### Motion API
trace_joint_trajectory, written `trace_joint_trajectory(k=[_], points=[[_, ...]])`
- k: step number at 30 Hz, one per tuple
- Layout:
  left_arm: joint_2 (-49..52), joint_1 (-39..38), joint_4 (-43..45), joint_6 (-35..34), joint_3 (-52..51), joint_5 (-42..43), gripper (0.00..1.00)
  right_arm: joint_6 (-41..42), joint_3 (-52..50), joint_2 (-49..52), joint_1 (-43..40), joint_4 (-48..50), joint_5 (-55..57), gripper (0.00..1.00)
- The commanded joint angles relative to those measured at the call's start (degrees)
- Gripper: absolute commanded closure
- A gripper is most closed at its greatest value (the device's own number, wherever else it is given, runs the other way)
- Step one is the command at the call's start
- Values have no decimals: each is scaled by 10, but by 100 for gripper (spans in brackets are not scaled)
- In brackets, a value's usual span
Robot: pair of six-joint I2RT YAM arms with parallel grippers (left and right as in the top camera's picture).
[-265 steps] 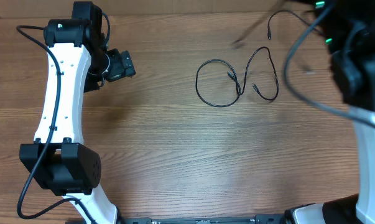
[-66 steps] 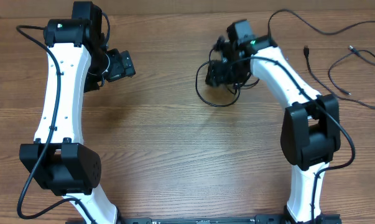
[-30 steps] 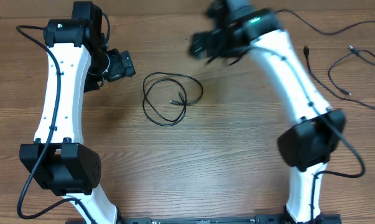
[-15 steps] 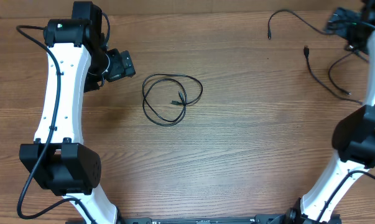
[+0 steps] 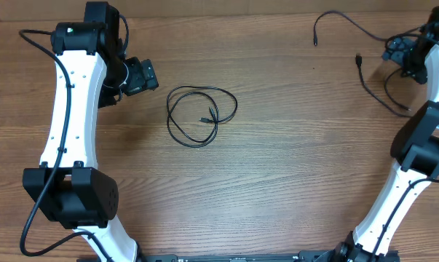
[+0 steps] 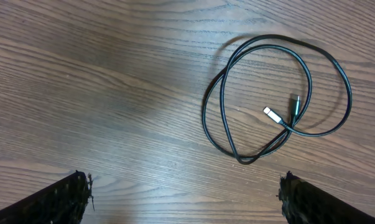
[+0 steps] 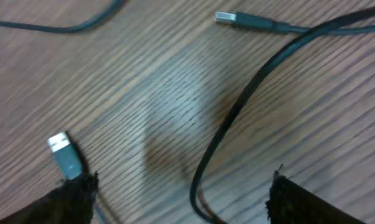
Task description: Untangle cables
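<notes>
coiled cable: thin, black, loosely looped, silver-tipped plug enclosed, laid flat left of centre | loose strands: black, separated, spread far right

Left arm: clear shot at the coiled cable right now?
Probably yes. The coiled cable lies alone on bare table near the left fingers, which are open and empty; nothing sits between them.

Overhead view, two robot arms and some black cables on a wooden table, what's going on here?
Nothing is held right now. One coiled cable lies near the open left gripper. The open right gripper hovers over the loose strands at the table's far right, one strand running between its fingers, ungripped.
</notes>
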Motion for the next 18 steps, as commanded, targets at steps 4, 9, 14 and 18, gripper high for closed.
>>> trace_joint_trajectory(k=[4, 9, 14, 18], points=[[1, 2, 0, -12, 4, 2, 0, 56, -2, 32, 0, 11, 47, 16], [1, 2, 0, -12, 4, 2, 0, 56, -3, 54, 0, 19, 29, 34], [1, 2, 0, -12, 4, 2, 1, 53, -3, 57, 0, 28, -31, 73], [1, 2, 0, -12, 4, 2, 1, 14, -3, 57, 0, 24, -97, 94]])
